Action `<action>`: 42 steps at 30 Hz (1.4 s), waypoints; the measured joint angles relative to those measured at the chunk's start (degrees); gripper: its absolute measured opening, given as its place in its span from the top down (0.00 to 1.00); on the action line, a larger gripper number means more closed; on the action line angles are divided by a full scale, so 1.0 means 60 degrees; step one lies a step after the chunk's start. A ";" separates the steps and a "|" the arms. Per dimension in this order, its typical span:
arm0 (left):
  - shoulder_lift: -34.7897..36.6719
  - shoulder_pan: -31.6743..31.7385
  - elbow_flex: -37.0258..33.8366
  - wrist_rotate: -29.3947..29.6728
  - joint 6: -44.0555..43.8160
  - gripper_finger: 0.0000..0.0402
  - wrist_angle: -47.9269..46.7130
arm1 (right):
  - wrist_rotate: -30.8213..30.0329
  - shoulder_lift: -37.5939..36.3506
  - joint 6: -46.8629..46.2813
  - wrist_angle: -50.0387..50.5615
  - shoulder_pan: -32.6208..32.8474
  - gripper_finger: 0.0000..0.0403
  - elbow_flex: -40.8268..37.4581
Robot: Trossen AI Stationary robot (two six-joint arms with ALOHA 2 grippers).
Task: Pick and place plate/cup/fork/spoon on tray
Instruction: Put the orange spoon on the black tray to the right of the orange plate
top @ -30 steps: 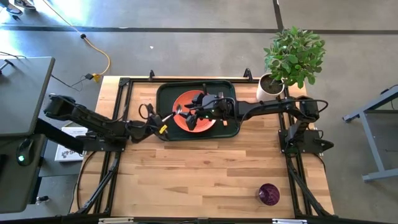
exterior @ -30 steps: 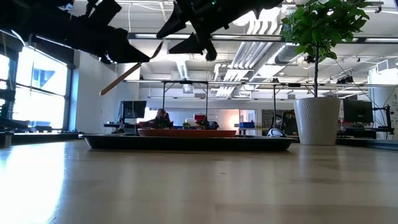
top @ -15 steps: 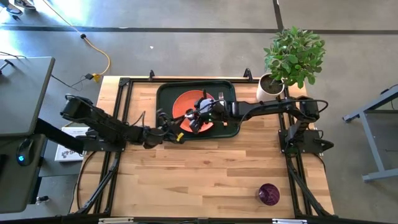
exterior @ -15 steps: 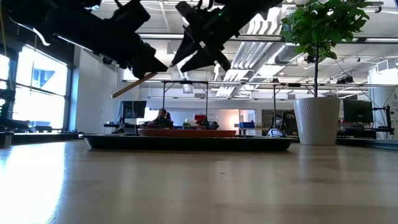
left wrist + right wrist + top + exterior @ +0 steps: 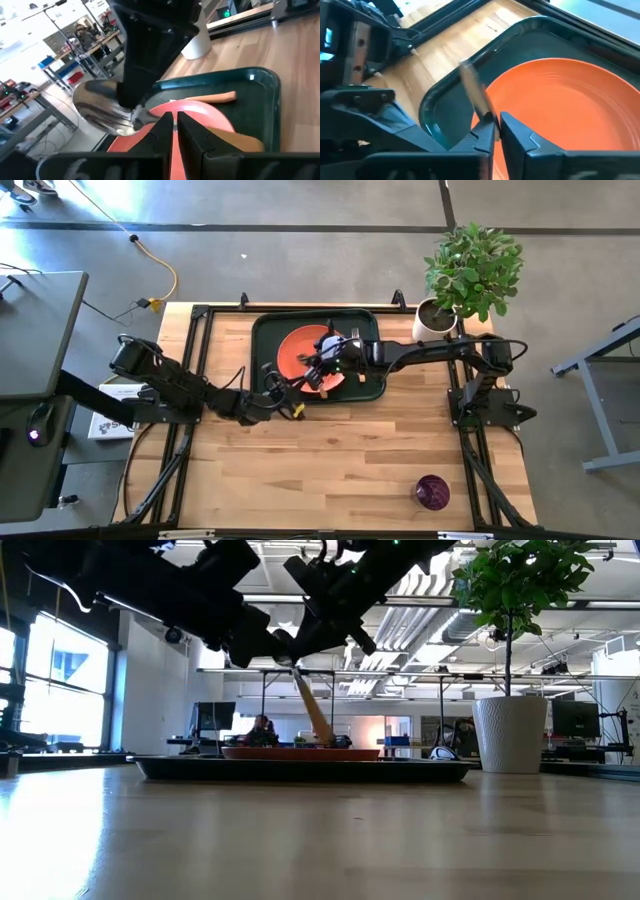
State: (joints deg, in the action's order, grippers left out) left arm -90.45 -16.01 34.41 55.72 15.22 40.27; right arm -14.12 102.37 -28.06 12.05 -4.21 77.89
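The spoon [image 5: 312, 708] hangs in the air over the plate [image 5: 296, 345], steeply tilted, its orange handle sloping down toward the plate and its silver bowl uppermost. The right end effector [image 5: 495, 123] is clenched on it near the neck, fingers almost together with the slim stem rising from between them. The plate already lies in the tray [image 5: 262, 330], which sits at the 12 o'clock side of the tabletop [image 5: 330, 460], and an orange handle that is probably the fork [image 5: 216, 97] rests on the tray floor beside the plate. The step in hand looks like passing the spoon from the left end effector to the right; next it wants lowering until it lies flat in the tray, then letting go. The left end effector [image 5: 288, 398] hovers at the tray's 7 o'clock corner, close to the spoon; it is clenched. The cup [image 5: 432, 491] waits at the tabletop's 5 o'clock corner, well apart, not yet fetched.
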 joint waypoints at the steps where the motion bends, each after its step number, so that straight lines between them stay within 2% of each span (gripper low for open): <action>1: 0.0000 -0.0007 -0.0004 -0.0074 -0.0020 0.96 0.0001 | 0.0001 0.0000 0.0066 -0.0027 0.0004 0.97 0.0000; 9: 0.0000 -0.0026 -0.0004 -0.0051 -0.0025 0.96 0.0013 | 0.0634 -0.0001 0.0407 0.0105 0.0224 1.00 0.0004; 14: 0.0006 -0.0188 -0.0006 0.0237 0.0156 0.96 -0.0010 | 0.0268 -0.0402 0.0344 0.2108 0.0146 1.00 0.0007; 22: 0.0156 -0.0543 -0.0011 0.1914 0.1060 0.96 -0.0010 | 0.0115 -0.1340 -0.0048 0.5723 -0.1458 1.00 0.0007; 26: 0.0419 -0.0616 -0.0017 0.2059 0.0819 0.96 -0.0419 | 0.0217 -0.1289 -0.0250 0.6367 -0.2496 1.00 -0.0164; 29: 0.0762 -0.0561 -0.0017 0.1747 0.0186 0.96 -0.1353 | 0.1135 -0.1253 -0.0134 0.5653 -0.3179 1.00 -0.0743; 31: 0.1123 -0.0382 -0.0017 0.1125 -0.0547 0.97 -0.2424 | 0.1622 -0.1253 -0.0035 0.4918 -0.3595 1.00 -0.1179; 35: 0.1805 0.0216 -0.0044 -0.0363 -0.2090 1.00 -0.3844 | 0.1780 -0.1253 -0.0028 0.4011 -0.4304 1.00 -0.1935; 38: 0.2087 0.0570 -0.0116 -0.1199 -0.2618 0.99 -0.3961 | 0.1878 -0.1253 -0.0013 0.3613 -0.4656 1.00 -0.2380; 42: 0.2148 0.0740 -0.0223 -0.1411 -0.2782 1.00 -0.3991 | 0.1992 -0.1249 0.0255 0.2713 -0.5020 1.00 -0.3069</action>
State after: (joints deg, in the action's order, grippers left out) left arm -77.57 -11.57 33.07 47.26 -1.47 16.33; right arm -2.17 94.87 -26.53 28.33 -34.33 59.47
